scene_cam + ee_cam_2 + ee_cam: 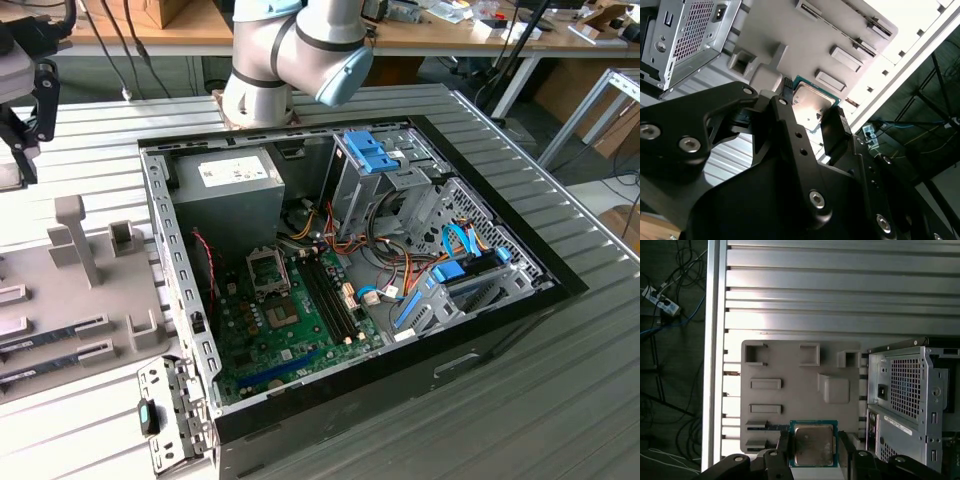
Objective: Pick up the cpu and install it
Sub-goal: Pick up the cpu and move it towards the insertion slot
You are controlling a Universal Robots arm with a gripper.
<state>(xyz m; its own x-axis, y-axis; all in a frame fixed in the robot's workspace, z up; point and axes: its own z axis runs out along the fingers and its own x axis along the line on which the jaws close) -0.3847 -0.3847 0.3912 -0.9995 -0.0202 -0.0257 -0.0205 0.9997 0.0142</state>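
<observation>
Pick-up stage: the gripper (812,102) has its jaws clamped on the cpu (813,447), over the grey tray (790,365) beside the computer case (905,385); fitting it will, I reckon, need it held flat and square

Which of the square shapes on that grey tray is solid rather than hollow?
The biggest square block, nearest the cpu held in the gripper. Its top is closed and flat; the three smaller squares on the grey tray are hollow frames.

no readable text, power supply label (232,172) illegible
</observation>
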